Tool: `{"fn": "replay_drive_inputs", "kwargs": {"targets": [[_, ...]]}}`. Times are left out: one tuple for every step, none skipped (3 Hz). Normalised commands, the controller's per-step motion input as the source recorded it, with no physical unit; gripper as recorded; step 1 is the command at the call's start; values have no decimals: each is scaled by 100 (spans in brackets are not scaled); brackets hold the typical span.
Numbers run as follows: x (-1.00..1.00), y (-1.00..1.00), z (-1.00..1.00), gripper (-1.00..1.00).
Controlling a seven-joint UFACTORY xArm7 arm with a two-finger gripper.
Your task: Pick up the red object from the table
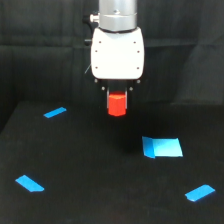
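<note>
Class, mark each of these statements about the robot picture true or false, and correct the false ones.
1. The red object is between the fingers of the end effector. True.
2. The red object lies on the table beside a blue patch. False: it is held up, under the white end effector body.
3. There are four blue tape pieces on the table. True.
4. The largest blue piece is on the exterior view's left. False: it is on the right.
5. The end effector body is black. False: it is white.
</note>
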Motion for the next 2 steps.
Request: {"fn": "replay_drive_inputs", "kwargs": {"targets": [[10, 7, 9, -100], [1, 0, 17, -92]]}}
